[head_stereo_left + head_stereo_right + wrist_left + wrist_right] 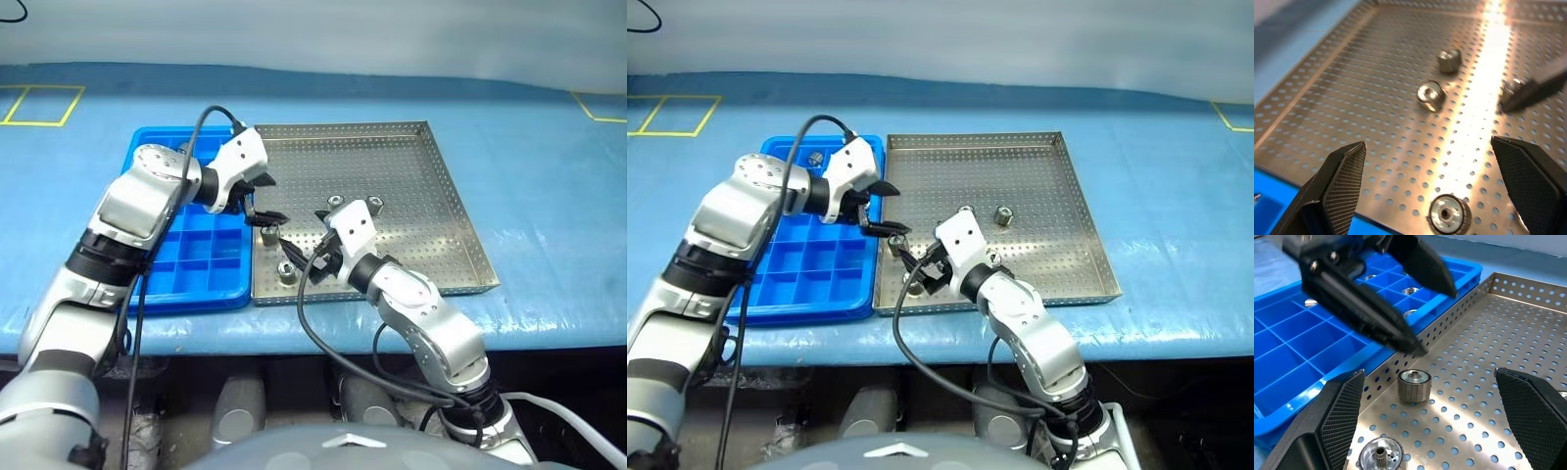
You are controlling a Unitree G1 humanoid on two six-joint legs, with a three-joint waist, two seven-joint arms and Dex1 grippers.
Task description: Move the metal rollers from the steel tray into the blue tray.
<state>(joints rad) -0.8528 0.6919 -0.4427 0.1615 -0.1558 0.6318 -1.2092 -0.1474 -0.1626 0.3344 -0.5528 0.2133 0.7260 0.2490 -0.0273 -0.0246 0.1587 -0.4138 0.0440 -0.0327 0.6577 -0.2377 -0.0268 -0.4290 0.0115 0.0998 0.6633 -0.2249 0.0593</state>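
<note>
A blue-covered table (549,196) holds two trays side by side: the blue tray (211,284), a plastic grid of small square cells, on the robot's left, and the steel tray (431,186), a wide perforated metal pan, touching it on the right. The task looks partly done. At least three metal rollers (1411,290) already sit in cells along the blue tray's far end, each in its own cell, and most of the cells nearer the robot are bare. Several rollers remain loose on the steel tray's floor: one upright roller (1414,384) just inside the wall next to the blue tray, a second roller (1381,456) nearer the front rim, and at least three more toward the middle, including a pair of rollers (1431,94) lying close together. The left gripper (268,201) hangs over the seam between the two trays, angled down toward the steel tray, its fingers spread wide with nothing between them. The right gripper (924,265) hovers low over the front left part of the steel tray, its fingers also wide apart and holding nothing, with the upright roller in line between them. As a judgement, roughly half the visible rollers have yet to be carried across, and no roller is in transit at this moment.
</note>
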